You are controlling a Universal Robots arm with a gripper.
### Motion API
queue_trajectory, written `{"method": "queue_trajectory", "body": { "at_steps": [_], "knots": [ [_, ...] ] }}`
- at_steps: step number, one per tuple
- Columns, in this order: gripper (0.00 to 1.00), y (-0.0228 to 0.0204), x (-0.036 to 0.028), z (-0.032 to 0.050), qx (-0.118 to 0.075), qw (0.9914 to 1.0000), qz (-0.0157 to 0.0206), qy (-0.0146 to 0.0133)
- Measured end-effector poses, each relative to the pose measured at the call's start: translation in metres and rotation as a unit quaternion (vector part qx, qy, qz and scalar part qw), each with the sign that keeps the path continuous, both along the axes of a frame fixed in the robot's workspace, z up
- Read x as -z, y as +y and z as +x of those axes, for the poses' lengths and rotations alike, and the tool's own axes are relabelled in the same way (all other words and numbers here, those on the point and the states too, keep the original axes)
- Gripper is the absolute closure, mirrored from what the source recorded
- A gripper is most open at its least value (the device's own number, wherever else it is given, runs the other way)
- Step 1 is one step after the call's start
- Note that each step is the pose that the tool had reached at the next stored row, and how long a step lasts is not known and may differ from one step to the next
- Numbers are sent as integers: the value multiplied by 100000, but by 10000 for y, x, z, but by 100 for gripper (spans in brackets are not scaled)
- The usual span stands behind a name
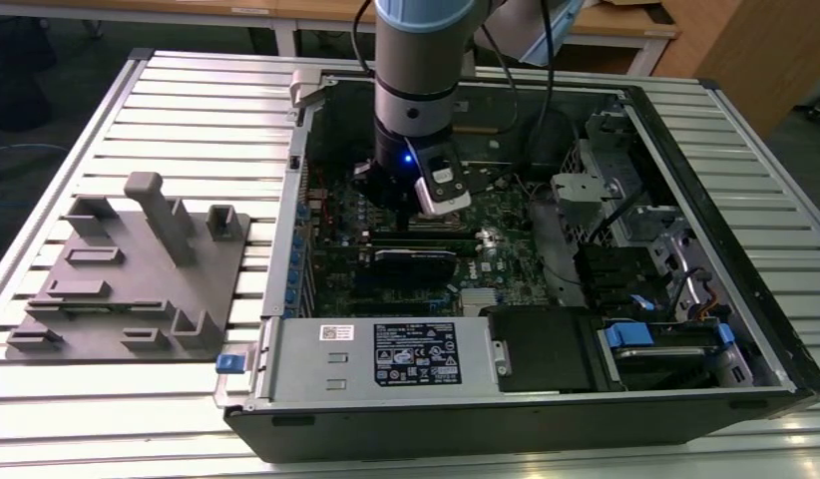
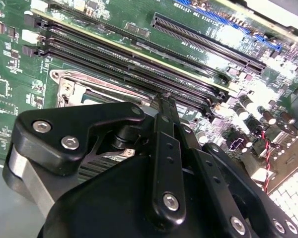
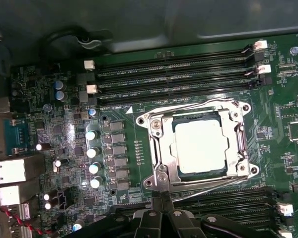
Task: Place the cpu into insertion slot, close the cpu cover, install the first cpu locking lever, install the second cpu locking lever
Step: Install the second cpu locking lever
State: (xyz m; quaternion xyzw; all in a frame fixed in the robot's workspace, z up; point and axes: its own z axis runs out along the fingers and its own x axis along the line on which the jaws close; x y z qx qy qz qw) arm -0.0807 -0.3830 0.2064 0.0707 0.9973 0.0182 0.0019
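Your cpu sits in the insertion slot under the cpu cover; gripper fingers pressed together, holding nothing.

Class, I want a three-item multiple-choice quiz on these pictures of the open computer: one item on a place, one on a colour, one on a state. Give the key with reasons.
1. Where does the cpu lie?
A. On the grey plate outside the case
B. In the insertion slot
C. On a long black card slot

2. What colour is the circuit board?
A. Blue
B. Red
C. Green

3. How does the cpu cover stand?
A. Down flat, framing the chip
B. Swung up on edge
C. Lying off the board

Key: 1 B, the first wrist view shows the silver-grey chip seated in the socket. 2 C, the board is green in both wrist views. 3 A, the silvery frame lies flat around the chip, whose top shows through the cut-out.
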Motion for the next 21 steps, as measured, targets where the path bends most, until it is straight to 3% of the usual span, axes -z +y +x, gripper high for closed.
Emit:
{"method": "queue_trajectory", "body": {
  "at_steps": [3,4,8,21],
  "knots": [
    [89,0,12,-6,5,100000,79,-9],
    [89,0,26,-11,10,99998,662,-8],
    [89,1,39,-11,7,99990,1381,-12],
    [89,-20,68,-13,4,99989,1482,-10]
  ]
}}
